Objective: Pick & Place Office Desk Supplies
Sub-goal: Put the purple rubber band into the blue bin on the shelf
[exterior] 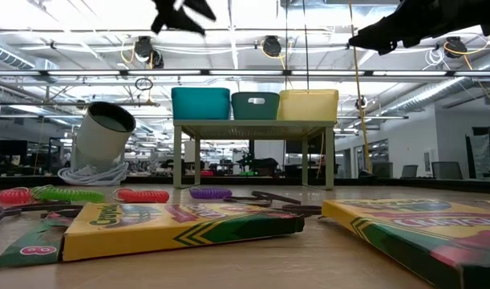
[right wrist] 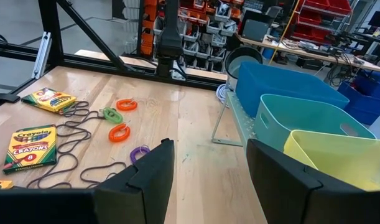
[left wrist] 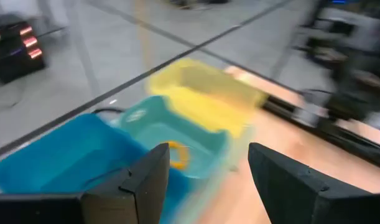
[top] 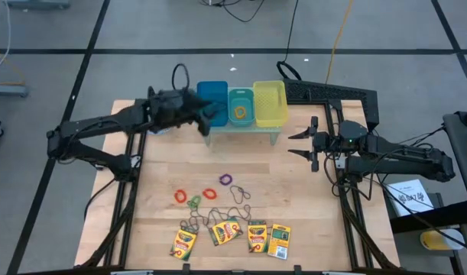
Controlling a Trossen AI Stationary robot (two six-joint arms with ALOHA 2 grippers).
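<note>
Your left tool [top: 209, 116] is hovering open and empty over the blue bin [top: 212, 93].
Your right tool [top: 300, 143] is waiting open, empty, beside the yellow bin [top: 269, 103].

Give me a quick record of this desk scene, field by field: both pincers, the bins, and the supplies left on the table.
left pincer: open, empty, over blue bin
right pincer: open, empty, right of the bin stand
teal bin: holds an orange ring band
yellow bin: looks empty
crayon boxes: four, near front edge
ring bands: loose, mid-table
</note>
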